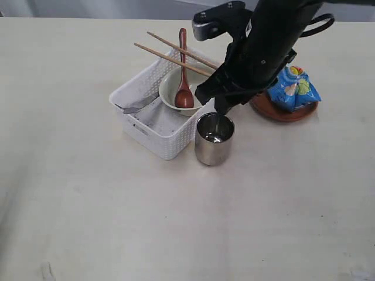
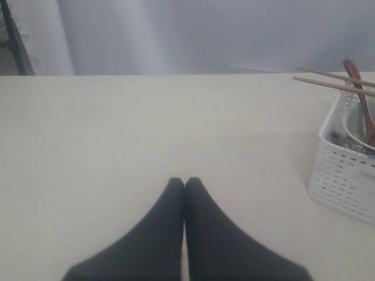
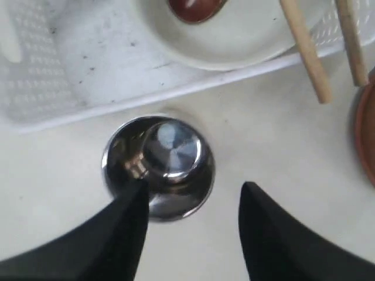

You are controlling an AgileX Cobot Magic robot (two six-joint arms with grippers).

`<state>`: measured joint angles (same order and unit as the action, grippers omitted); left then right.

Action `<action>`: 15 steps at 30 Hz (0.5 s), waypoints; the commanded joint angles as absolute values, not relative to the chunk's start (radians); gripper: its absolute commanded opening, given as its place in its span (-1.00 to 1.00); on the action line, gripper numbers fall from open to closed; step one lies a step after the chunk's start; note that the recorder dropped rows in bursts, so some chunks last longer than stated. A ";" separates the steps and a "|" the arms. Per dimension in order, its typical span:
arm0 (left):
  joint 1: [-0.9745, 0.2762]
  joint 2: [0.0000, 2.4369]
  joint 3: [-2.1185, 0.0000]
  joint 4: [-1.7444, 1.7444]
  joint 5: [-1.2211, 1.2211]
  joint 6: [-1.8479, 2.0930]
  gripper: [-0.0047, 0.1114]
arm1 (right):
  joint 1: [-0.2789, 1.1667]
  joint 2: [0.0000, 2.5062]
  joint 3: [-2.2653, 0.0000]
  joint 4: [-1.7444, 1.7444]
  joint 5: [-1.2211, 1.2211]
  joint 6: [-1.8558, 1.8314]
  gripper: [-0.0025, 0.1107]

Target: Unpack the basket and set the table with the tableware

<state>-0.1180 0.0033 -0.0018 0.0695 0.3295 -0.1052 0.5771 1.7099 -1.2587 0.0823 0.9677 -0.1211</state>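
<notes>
The shiny steel cup stands upright on the table against the white basket. My right gripper hangs just above the cup, open, with one finger over the cup's mouth and the other outside its wall. In the basket lie a whitish bowl holding a brown wooden spoon, and a grey steel utensil. Wooden chopsticks rest across the basket's rim. My left gripper is shut over bare table, with the basket off to its side.
A brown round plate sits on the table right of the right arm, with a blue snack packet on it. The right arm hides part of the basket's far corner.
</notes>
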 commanded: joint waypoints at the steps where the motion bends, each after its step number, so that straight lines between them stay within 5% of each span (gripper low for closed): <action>1: -0.125 0.000 0.000 0.074 0.325 -0.104 -0.92 | 0.607 1.616 -1.268 0.180 1.062 -0.235 -0.14; 9: -0.125 0.000 0.000 0.074 0.325 -0.104 -0.92 | 0.783 1.568 -1.268 -0.040 0.611 -0.629 -0.14; 15: -0.125 0.000 0.000 0.074 0.325 -0.104 -0.92 | 0.820 1.725 -1.268 -0.171 0.540 -0.731 -0.14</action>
<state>-0.1180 0.0033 -0.0018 0.0695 0.3295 -0.1052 0.8122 1.6605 -1.2692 -0.1166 0.5853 -0.6908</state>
